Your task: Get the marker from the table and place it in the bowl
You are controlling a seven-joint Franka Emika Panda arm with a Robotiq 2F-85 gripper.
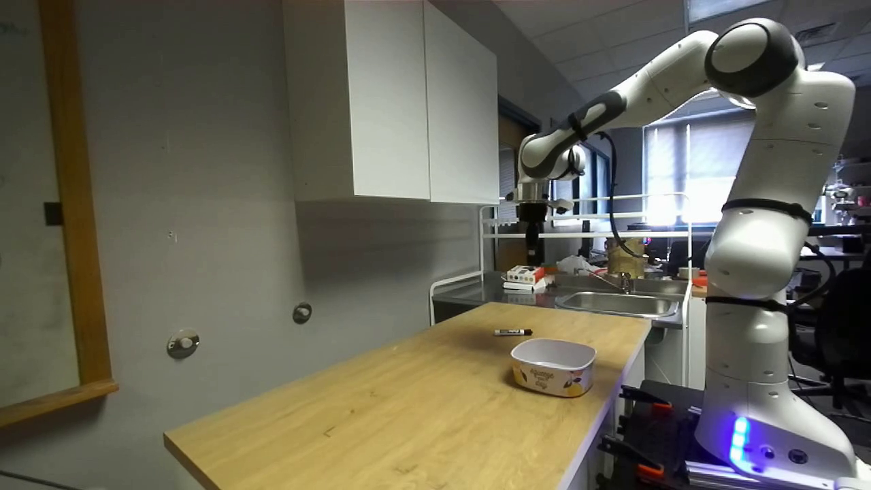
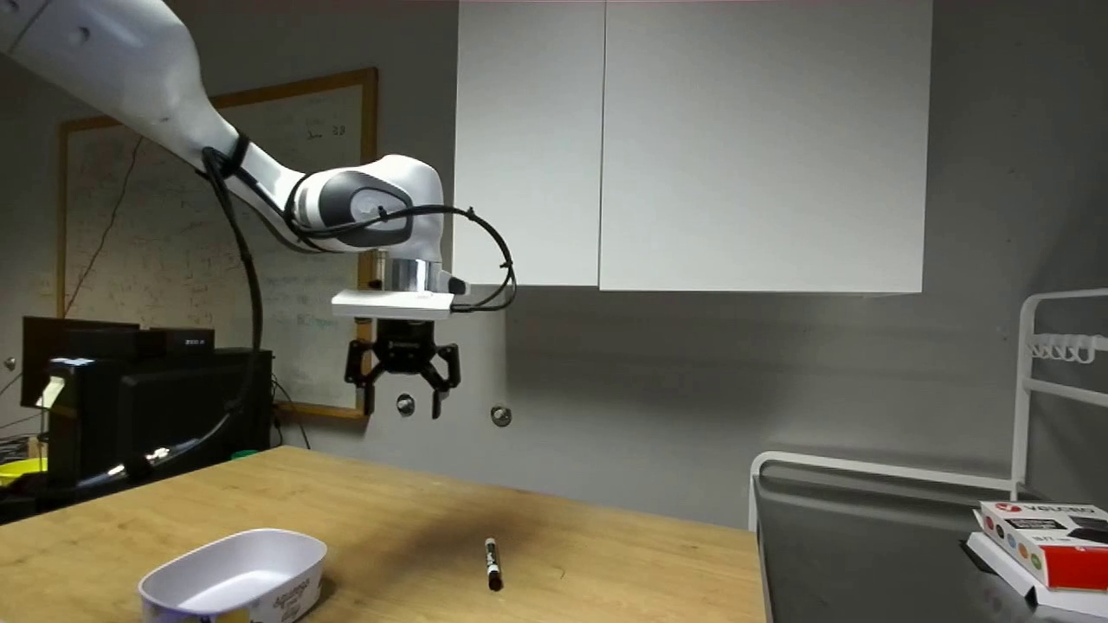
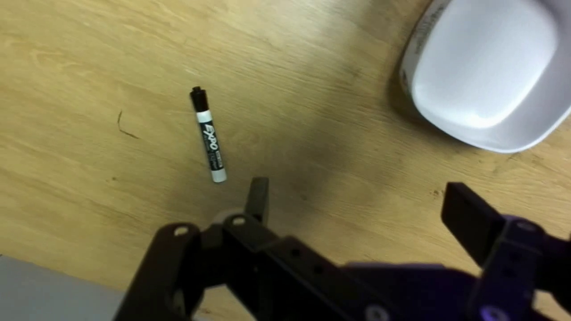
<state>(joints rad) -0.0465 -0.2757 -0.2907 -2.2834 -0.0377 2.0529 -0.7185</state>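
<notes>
The marker [image 1: 512, 332], black and white with a dark cap, lies flat on the wood-grain table [image 1: 381, 415]. It also shows in an exterior view [image 2: 492, 567] and in the wrist view [image 3: 210, 140], left of the fingers. The bowl [image 1: 552, 378], whitish with lettering and yellow print on its side, stands upright beside the marker, apart from it. It also shows in an exterior view [image 2: 299, 601] and at the upper right of the wrist view [image 3: 484, 67]; its inside looks bare. My gripper [image 2: 402, 414] is open and empty, pointing down high above the table [image 3: 357, 191].
A white wall cabinet [image 1: 391, 102] hangs over the table's back side. A metal counter with a sink [image 1: 616, 303], a white rack [image 2: 874, 467] and a red-and-white box [image 2: 1052, 541] adjoin the table's end. Dark equipment [image 2: 164, 407] stands beyond the table.
</notes>
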